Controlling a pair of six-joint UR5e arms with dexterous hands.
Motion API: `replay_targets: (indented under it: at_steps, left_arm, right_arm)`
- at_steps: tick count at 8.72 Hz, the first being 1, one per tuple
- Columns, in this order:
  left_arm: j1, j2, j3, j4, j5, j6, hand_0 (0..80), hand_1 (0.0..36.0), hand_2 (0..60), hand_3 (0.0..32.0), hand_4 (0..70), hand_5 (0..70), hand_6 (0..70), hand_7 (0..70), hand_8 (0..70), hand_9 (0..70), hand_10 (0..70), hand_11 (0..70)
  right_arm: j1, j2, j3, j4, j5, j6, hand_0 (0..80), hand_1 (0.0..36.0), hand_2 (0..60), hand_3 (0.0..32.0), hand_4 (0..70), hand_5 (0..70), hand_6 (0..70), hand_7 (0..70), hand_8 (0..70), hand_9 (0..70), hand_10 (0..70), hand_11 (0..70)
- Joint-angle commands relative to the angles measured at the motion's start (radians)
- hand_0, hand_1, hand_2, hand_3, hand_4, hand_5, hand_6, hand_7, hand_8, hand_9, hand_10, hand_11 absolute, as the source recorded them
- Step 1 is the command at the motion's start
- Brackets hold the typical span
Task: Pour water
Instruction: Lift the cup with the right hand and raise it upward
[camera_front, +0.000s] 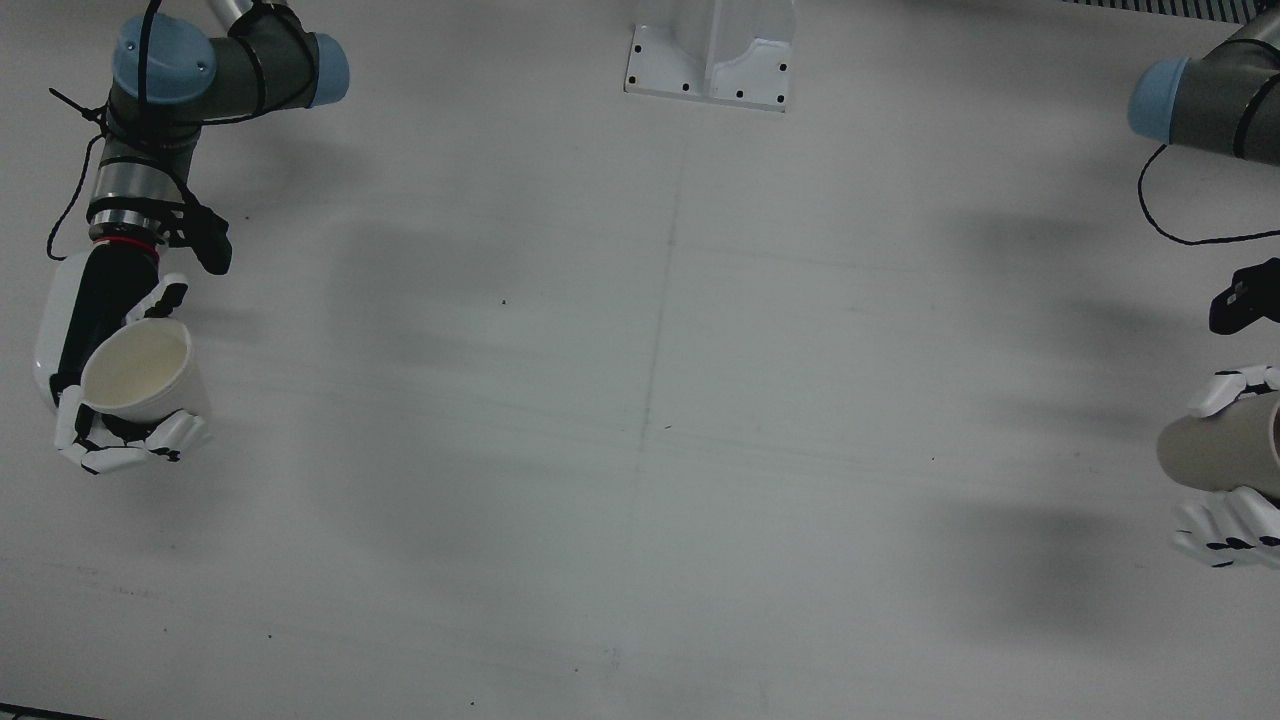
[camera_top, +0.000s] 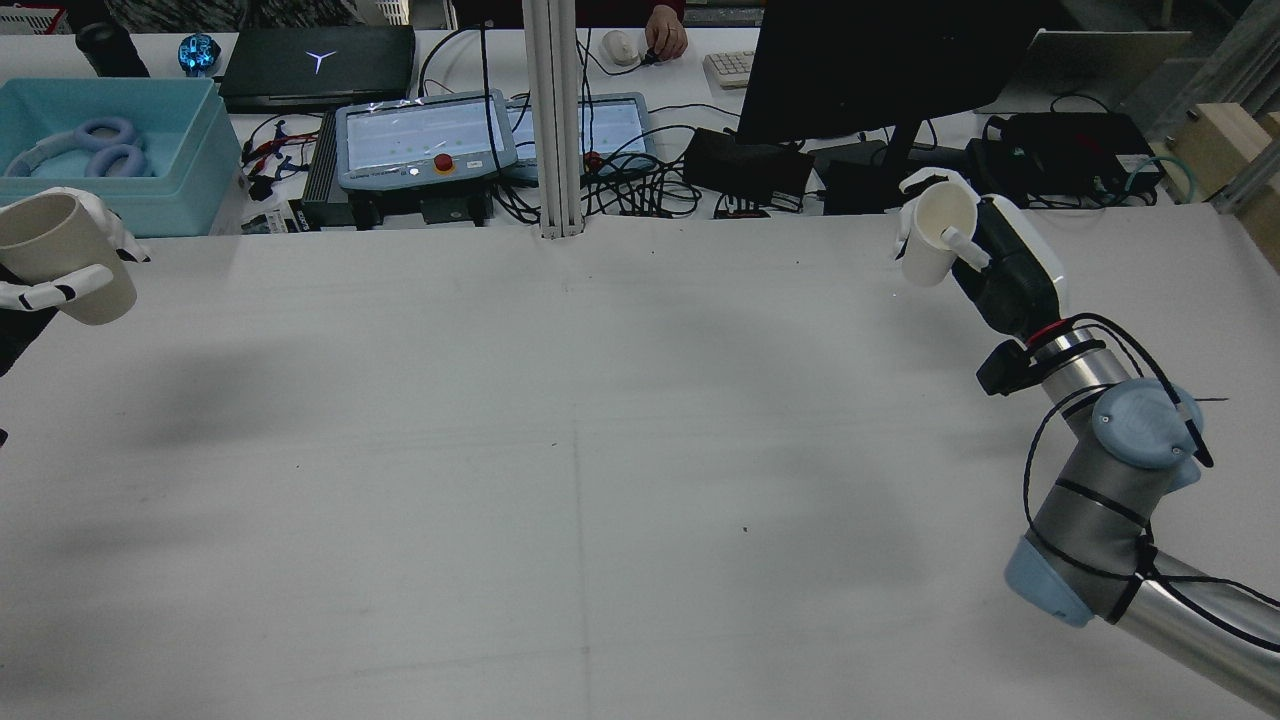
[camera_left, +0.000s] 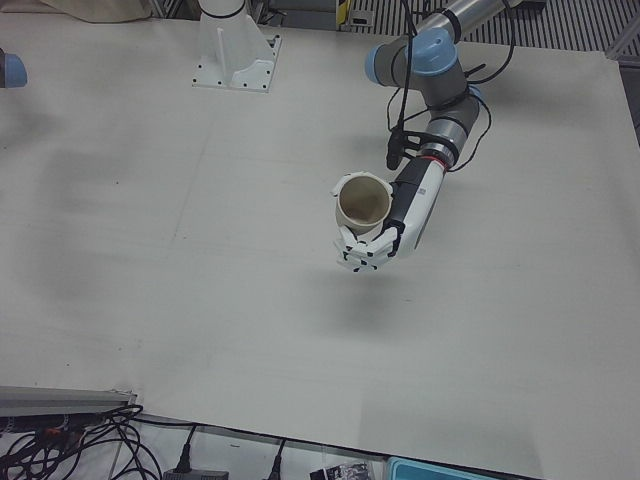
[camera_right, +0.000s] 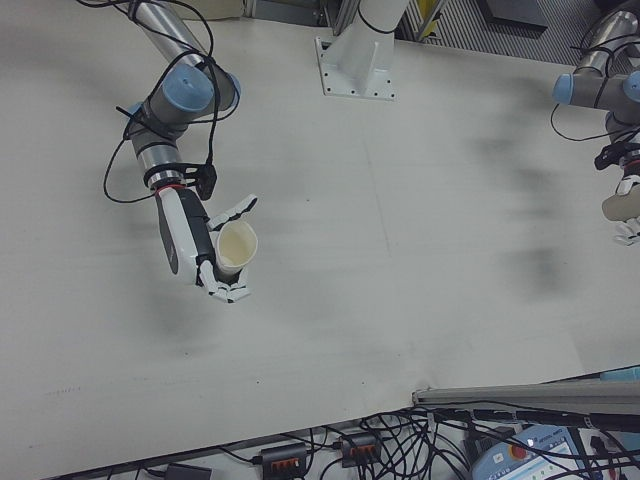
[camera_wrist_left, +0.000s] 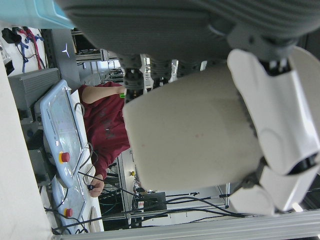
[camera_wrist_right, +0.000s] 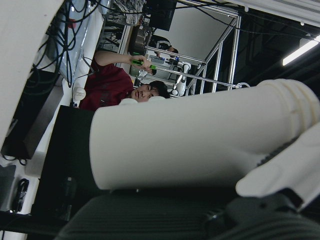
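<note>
Each hand holds one paper cup above the white table (camera_front: 640, 400), far apart at opposite sides. My right hand (camera_front: 125, 440) is shut on a white cup (camera_front: 140, 370) with its mouth facing up; the same cup (camera_top: 935, 245) and hand (camera_top: 1000, 270) show at the rear view's right. My left hand (camera_front: 1225, 530) is shut on a beige cup (camera_front: 1220, 455), roughly upright in the left-front view (camera_left: 362, 205) and at the rear view's left edge (camera_top: 60, 255). Each hand view is filled by its own cup (camera_wrist_left: 190, 135) (camera_wrist_right: 200, 140). I cannot tell whether either cup holds water.
A white post base (camera_front: 710, 60) is bolted at the table's robot side. Past the far edge are a blue bin (camera_top: 110, 150), two teach pendants (camera_top: 425, 135), a monitor (camera_top: 880, 60), cables, and a person's hand (camera_top: 665, 40) on a mouse.
</note>
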Motion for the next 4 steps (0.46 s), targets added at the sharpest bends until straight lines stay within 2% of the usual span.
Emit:
replay_targets:
  at_steps: [1,3,4]
  left_arm:
    - [0.011,-0.021,-0.022,0.008,0.067,0.005,47.4,22.8,60.0,0.0,36.8,69.4,44.3,59.3,44.4,44.0,25.3,37.2]
    - [0.070,-0.166,-0.019,0.118,0.095,0.006,47.2,22.3,60.0,0.0,37.2,68.5,44.6,59.2,44.8,44.3,25.6,37.7]
    - [0.128,-0.256,-0.005,0.179,0.093,0.008,46.9,21.5,60.0,0.0,37.0,67.1,44.3,58.6,44.8,44.4,25.7,37.7]
  right_arm:
    - [0.096,0.044,0.079,-0.049,-0.005,-0.036,30.7,0.0,2.8,0.0,2.3,50.8,46.5,70.0,45.4,49.8,37.1,51.8]
    - [0.110,0.158,0.079,-0.109,0.001,-0.069,33.4,0.0,2.8,0.0,3.3,52.6,46.9,70.0,44.4,48.5,38.8,54.1]
    - [0.116,0.189,0.079,-0.117,0.004,-0.083,33.7,0.0,3.0,0.0,3.4,52.9,46.7,70.0,44.3,48.3,38.3,53.3]
